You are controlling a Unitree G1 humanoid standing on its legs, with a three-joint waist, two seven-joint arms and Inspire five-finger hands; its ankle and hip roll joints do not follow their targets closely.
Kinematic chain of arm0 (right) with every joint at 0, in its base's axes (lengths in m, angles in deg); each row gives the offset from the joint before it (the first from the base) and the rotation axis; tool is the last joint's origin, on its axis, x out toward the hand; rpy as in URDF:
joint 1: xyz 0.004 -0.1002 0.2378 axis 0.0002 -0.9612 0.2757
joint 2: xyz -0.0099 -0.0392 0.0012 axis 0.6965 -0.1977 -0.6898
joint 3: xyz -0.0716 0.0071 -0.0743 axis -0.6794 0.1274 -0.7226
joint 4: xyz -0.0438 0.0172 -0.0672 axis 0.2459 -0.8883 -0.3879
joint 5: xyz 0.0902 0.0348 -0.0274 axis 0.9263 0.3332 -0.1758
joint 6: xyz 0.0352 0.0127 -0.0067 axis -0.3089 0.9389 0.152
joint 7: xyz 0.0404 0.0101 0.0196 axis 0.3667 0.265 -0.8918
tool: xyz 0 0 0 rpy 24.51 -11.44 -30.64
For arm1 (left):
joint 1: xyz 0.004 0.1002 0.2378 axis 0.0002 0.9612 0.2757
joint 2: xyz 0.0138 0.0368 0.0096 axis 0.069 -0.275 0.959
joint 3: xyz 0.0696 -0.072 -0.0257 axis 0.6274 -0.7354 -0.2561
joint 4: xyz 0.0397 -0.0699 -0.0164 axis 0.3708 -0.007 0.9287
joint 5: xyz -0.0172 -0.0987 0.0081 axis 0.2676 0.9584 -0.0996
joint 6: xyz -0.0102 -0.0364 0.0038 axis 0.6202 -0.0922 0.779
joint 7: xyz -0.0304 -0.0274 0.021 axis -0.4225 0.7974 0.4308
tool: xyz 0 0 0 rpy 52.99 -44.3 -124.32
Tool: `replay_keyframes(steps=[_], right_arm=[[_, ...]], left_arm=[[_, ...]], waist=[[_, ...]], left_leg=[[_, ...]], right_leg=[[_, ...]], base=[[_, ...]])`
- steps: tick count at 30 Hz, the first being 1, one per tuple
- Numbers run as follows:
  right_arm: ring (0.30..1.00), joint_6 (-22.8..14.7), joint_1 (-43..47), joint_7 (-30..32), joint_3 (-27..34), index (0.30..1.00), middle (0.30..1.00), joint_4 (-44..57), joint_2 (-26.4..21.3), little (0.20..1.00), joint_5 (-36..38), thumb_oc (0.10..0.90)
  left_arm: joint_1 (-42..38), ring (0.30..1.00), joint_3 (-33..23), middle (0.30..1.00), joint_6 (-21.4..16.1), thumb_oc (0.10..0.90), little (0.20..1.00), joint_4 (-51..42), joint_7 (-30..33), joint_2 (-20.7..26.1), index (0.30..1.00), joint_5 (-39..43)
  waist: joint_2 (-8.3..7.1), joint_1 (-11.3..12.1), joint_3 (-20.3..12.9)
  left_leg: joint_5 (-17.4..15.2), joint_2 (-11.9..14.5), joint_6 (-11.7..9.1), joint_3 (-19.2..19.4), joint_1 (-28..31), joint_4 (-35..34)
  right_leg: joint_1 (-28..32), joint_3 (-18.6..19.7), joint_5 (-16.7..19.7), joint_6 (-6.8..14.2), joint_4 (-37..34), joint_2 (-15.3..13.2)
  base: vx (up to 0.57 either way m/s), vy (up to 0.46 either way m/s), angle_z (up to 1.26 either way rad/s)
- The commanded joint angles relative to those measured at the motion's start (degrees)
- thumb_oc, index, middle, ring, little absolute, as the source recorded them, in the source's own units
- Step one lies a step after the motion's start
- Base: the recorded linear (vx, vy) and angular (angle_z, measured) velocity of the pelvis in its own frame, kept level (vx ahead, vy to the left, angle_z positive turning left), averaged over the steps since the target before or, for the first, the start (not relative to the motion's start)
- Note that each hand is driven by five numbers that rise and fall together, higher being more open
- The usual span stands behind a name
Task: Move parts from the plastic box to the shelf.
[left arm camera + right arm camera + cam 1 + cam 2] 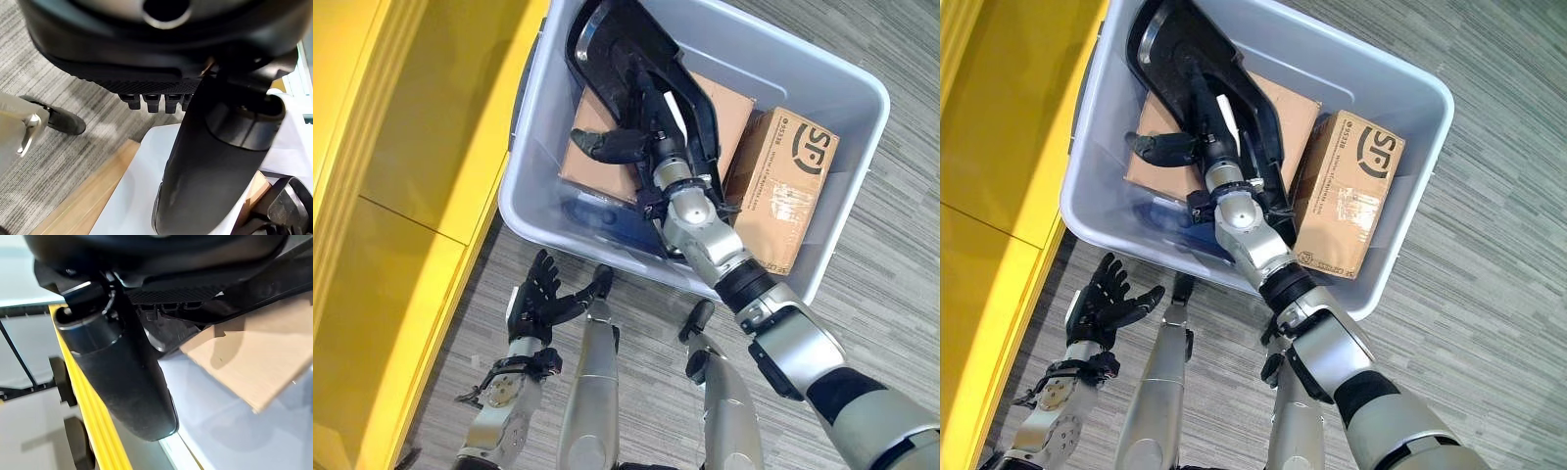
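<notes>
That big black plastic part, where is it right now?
The black part lies inside the grey plastic box, on flat cardboard beside a cardboard carton. The robot's right hand reaches in on it; the yellow shelf stands to the left.

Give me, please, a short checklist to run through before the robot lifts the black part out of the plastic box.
1. Right hand is on the black part inside the plastic box: ok.
2. Firm grip on the part: cannot tell, the fingers are hard to make out against it.
3. Left hand is open and free, outside the box above the floor: ok.
4. Part is free of the cardboard boxes: not ok, it lies on one of them.
5. Yellow shelf stands beside the box: ok.
</notes>
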Motion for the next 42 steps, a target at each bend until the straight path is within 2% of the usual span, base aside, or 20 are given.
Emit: replay_keyframes(steps=[1,11,20,30,42], right_arm=[[1.0,-3.57,4.68,-3.89,-0.8,1.0,1.0,7.31,3.39,1.0,-1.01,0.9],[1.0,-3.42,6.57,-2.93,-0.09,1.0,1.0,5.99,2.71,1.0,-1.82,0.9],[1.0,-3.89,11.71,-1.68,-0.61,1.0,1.0,5.98,2.65,1.0,-3.02,0.9],[1.0,-5.0,20.95,2.21,-1.43,1.0,1.0,8.53,-0.2,1.0,-6.76,0.9],[1.0,-6.39,22.98,3.68,-1.64,1.0,1.0,11.65,-2.5,1.0,-5.84,0.9]], left_arm=[[2.84,1.0,0.35,1.0,-4.36,0.9,1.0,-7.34,0.66,3.55,1.0,0.73],[2.64,1.0,0.23,1.0,-4.72,0.9,1.0,-7.67,0.73,3.99,1.0,0.83],[2.57,1.0,0.33,1.0,-5.08,0.9,1.0,-7.43,0.74,4.54,1.0,1.39],[2.36,1.0,-0.36,1.0,-6.36,0.9,1.0,-7.77,1.24,6.07,1.0,1.76],[1.98,1.0,-0.56,1.0,-6.59,0.9,1.0,-7.82,1.55,6.34,1.0,1.8]], waist=[[0.14,1.63,-0.58],[0.16,2.28,-0.58],[-0.09,2.21,-0.58],[-0.7,2.31,-0.58],[-1.1,2.09,-0.58]], left_leg=[[-3.91,-0.29,1.67,1.46,-1.73,4.7],[-3.82,-0.77,1.71,0.88,-2.23,4.82],[-4.09,-0.55,1.71,0.91,-1.69,4.93],[-4.34,-0.5,1.59,1.12,-0.5,4.83],[-4.51,-0.41,1.47,1.0,0.41,4.75]], right_leg=[[5.35,2.75,0.68,4.4,-1.08,-2.98],[5.68,2.27,0.58,4.45,-1.15,-3.04],[5.55,2.8,0.24,4.34,-0.68,-2.81],[6.37,2.89,-0.21,4.41,-0.2,-2.63],[7.09,2.87,-0.56,4.49,0.05,-2.58]], base=[[0.0,-0.01,0.08],[0.0,0.0,0.03],[0.0,0.003,0.02],[0.0,0.0,0.0],[0.0,0.0,0.0]])
